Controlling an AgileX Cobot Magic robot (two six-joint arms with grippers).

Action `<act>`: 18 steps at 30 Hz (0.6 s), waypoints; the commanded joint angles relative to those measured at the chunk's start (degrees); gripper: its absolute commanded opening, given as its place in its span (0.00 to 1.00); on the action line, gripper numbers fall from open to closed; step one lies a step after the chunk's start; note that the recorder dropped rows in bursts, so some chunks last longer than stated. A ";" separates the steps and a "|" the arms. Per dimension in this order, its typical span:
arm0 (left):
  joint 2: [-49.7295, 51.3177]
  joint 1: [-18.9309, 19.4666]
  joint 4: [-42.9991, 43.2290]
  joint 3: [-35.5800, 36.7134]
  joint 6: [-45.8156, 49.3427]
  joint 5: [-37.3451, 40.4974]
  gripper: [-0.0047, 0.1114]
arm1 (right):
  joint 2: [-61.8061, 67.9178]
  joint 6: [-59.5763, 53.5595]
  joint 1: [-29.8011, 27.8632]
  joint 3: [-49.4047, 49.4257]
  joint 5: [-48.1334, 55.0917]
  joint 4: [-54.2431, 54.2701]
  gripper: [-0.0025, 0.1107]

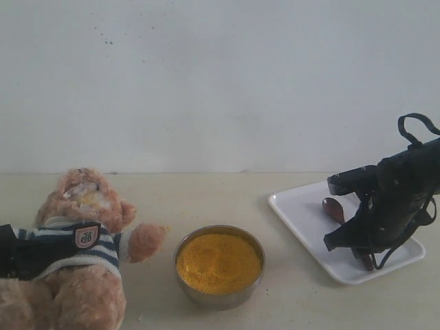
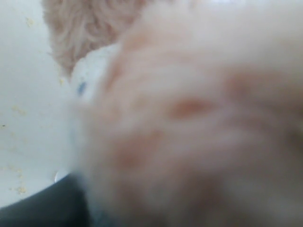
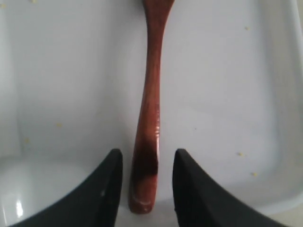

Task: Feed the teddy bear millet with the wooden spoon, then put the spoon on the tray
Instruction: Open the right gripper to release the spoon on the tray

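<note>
Looks like final step, wooden spoon lying on tray with right gripper narrowly parted astride handle; needs clean lift-off next; cannot tell left gripper state.

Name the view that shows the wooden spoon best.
Right wrist view: the wooden spoon lies close and sharp on the tray, handle between the jaws. Exterior view: small, mostly hidden by the right arm. Left wrist view: nothing of it.

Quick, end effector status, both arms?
Left end effector: cannot be told; teddy bear fur fills its camera.
Right end effector: open, straddling the wooden spoon handle on the tray, not gripping.
</note>
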 commanded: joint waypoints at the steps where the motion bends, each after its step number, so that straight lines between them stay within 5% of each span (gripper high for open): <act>1: -0.32 0.10 -0.51 -0.11 0.36 -1.87 0.07 | -0.10 -0.29 -0.32 -0.30 0.27 0.21 0.34; 9: -0.32 0.10 -0.51 -0.11 0.37 -1.87 0.07 | -0.35 0.22 -0.32 -0.30 0.81 0.21 0.34; 15: -0.32 0.10 -0.76 -0.11 0.37 -1.87 0.07 | -6.98 0.32 -0.32 1.85 0.97 0.25 0.04; 18: -0.32 0.10 -0.76 -0.11 0.37 -1.87 0.07 | -11.69 0.32 -0.32 3.22 1.21 0.25 0.02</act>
